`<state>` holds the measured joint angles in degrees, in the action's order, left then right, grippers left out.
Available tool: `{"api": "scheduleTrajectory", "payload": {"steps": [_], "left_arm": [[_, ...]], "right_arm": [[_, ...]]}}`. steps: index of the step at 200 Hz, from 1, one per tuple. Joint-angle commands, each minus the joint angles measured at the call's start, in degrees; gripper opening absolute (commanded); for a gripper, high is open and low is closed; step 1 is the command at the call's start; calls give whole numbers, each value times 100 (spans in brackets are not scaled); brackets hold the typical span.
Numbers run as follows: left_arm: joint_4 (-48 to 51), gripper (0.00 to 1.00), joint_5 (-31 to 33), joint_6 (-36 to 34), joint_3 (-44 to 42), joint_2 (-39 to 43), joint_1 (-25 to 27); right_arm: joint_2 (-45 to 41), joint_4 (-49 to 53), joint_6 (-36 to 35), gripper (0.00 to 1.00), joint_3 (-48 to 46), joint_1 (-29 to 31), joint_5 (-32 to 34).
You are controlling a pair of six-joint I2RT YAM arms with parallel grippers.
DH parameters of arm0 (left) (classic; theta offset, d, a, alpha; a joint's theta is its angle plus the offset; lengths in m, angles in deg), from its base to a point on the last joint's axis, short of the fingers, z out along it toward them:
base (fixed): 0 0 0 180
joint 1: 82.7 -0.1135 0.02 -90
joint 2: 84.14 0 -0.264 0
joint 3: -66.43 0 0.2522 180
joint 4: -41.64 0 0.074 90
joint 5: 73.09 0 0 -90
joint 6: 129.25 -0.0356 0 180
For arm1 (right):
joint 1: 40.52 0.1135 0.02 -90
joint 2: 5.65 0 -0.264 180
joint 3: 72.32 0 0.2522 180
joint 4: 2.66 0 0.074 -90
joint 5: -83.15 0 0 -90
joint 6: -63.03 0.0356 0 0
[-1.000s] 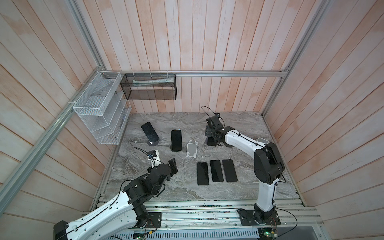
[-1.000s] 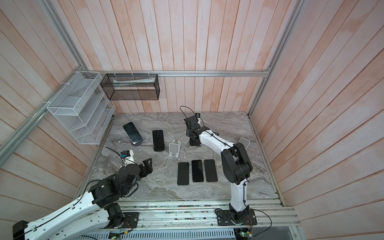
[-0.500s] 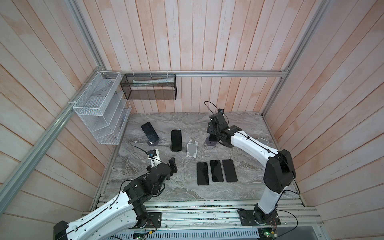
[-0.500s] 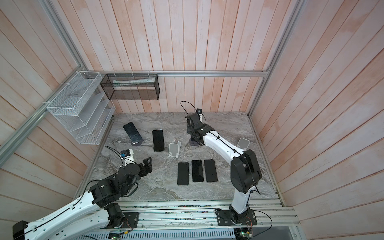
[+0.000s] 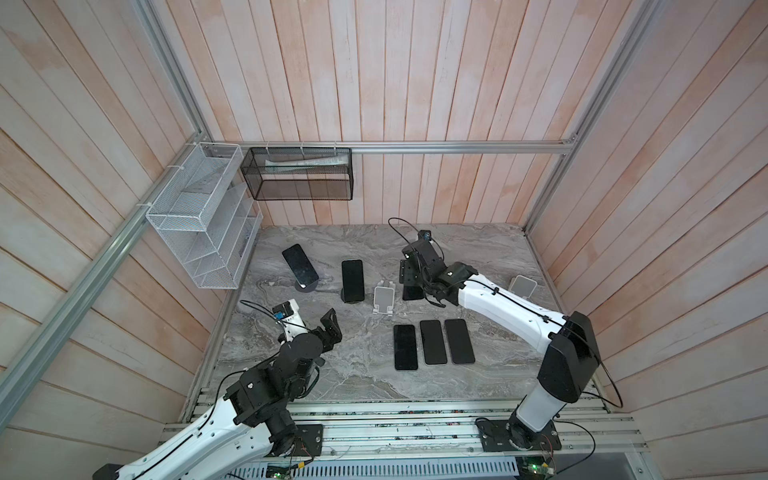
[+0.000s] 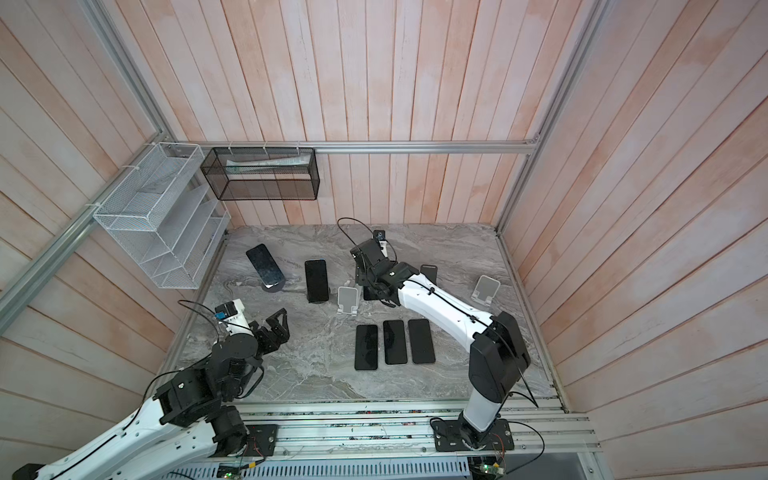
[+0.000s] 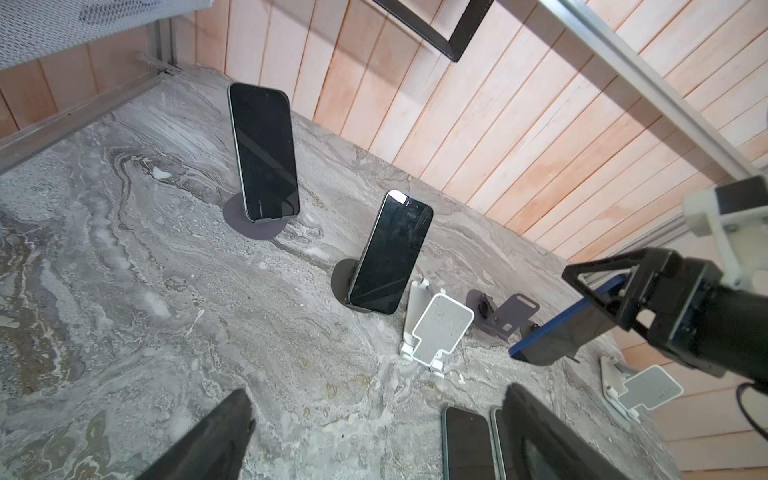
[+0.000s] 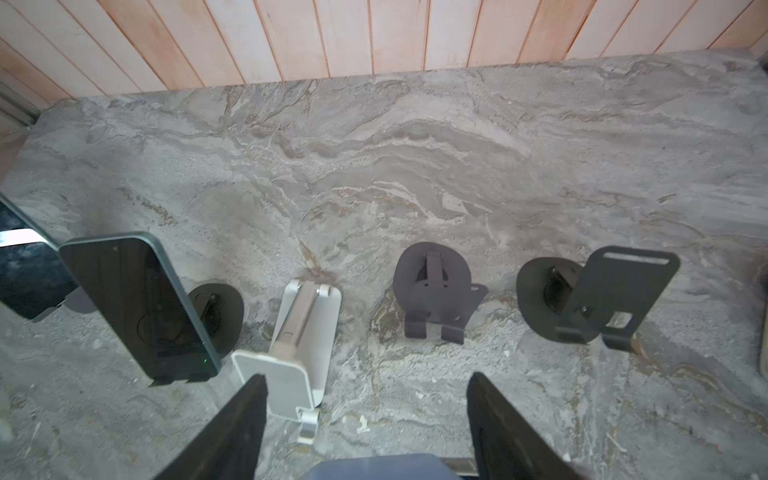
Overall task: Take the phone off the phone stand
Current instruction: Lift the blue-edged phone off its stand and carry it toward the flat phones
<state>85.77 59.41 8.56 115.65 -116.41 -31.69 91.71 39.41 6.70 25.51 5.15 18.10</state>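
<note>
Since a second before, the right arm's elbow had swung out toward 4 o'clock, while the right claw [image 8: 366,380] stayed near the middle of the desk [image 5: 478,249], slightly toward 12 o'clock. That claw was clenched across a blue-edged phone [image 7: 557,338], holding it tilted in the air, clear of the desk and just short of a low dark phone stand [image 8: 434,291]. Toward 10 o'clock, two propped phones [image 5: 352,280] leaned on their own stands. Three flat phones [image 5: 432,343] lay side by side toward 6 o'clock. At 8 o'clock the left claw [image 5: 330,330] hung released over the desk, apart from every phone.
</note>
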Motion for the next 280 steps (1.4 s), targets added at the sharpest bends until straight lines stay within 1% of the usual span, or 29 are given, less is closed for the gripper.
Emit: {"api": "scheduleTrajectory", "payload": {"steps": [1, 22, 59, 83, 104, 159, 204, 232, 245, 280], "left_arm": [[370, 96, 191, 135, -4, 136, -21], [539, 96, 188, 343, -50, 271, -20], [594, 95, 122, 461, -134, 475, -20], [687, 95, 79, 475, -137, 524, -20], [763, 95, 6, 470, -124, 560, -21], [879, 94, -84, 575, -147, 753, -20], [1147, 94, -84, 745, -134, 924, -20], [1118, 94, -105, 791, -202, 982, -21], [1044, 94, -138, 774, -215, 948, -23], [976, 94, -170, 738, -172, 778, -20]], "right_arm": [[-85, 330, 337, 65, 114, 299, -157], [31, 443, 488, 64, 212, 602, -346], [322, 655, 863, 64, 396, 1039, -579], [506, 679, 1139, 63, 356, 1176, -762], [616, 701, 1330, 62, 363, 1289, -770], [947, 729, 1678, 62, 246, 1381, -1151], [1170, 766, 1826, 62, 214, 1445, -1251], [1264, 762, 1916, 61, 160, 1405, -1140], [1342, 745, 1815, 61, 182, 1374, -1284], [1499, 772, 1861, 61, 232, 1356, -1216]]}}
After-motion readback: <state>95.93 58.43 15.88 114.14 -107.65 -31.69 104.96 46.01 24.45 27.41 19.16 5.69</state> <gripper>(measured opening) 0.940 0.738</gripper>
